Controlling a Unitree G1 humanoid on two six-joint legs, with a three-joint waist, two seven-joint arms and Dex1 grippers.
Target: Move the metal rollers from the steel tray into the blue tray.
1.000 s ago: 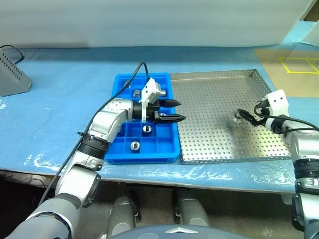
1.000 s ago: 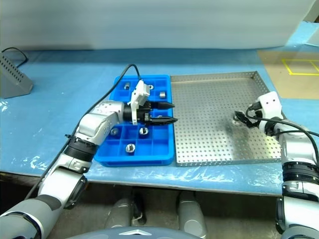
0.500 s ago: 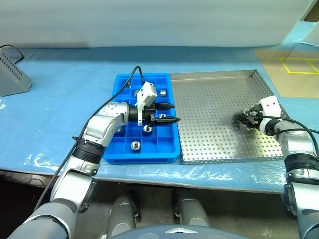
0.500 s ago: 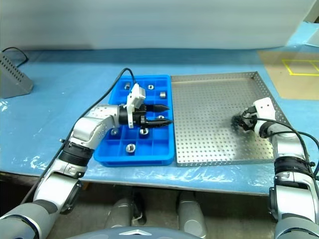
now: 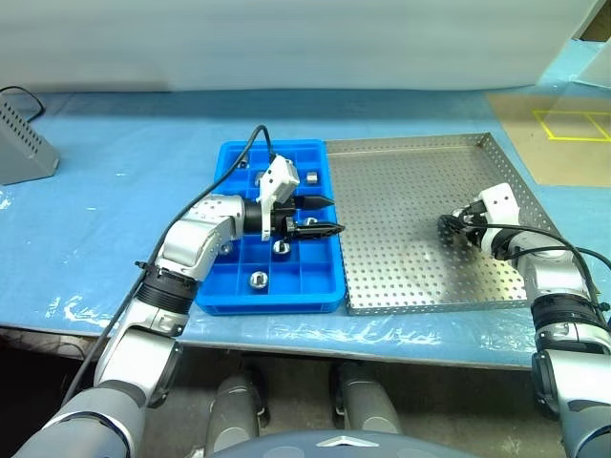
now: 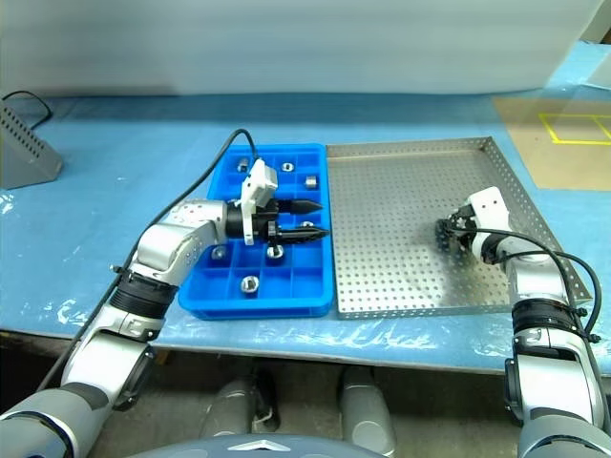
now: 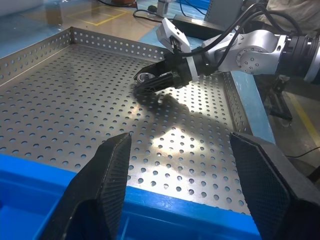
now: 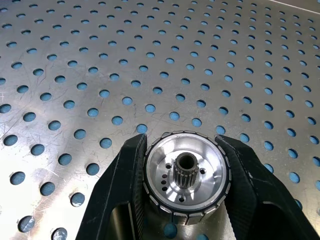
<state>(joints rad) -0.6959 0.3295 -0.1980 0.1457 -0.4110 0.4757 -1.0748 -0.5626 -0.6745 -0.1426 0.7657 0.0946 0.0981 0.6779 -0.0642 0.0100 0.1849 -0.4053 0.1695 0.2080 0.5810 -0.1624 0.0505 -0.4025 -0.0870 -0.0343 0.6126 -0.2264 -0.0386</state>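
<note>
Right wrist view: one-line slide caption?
Right pincer shut on a metal roller over the perforated steel tray.

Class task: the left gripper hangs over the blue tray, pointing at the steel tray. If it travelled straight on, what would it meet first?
Probably the right gripper, shut on a metal roller above the steel tray; depth is uncertain.

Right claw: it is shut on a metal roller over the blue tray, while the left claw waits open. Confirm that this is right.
Not quite. The right claw is shut on a metal roller, but over the steel tray, not the blue tray; the right wrist view shows the perforated floor under it. The left claw does wait open.
</note>
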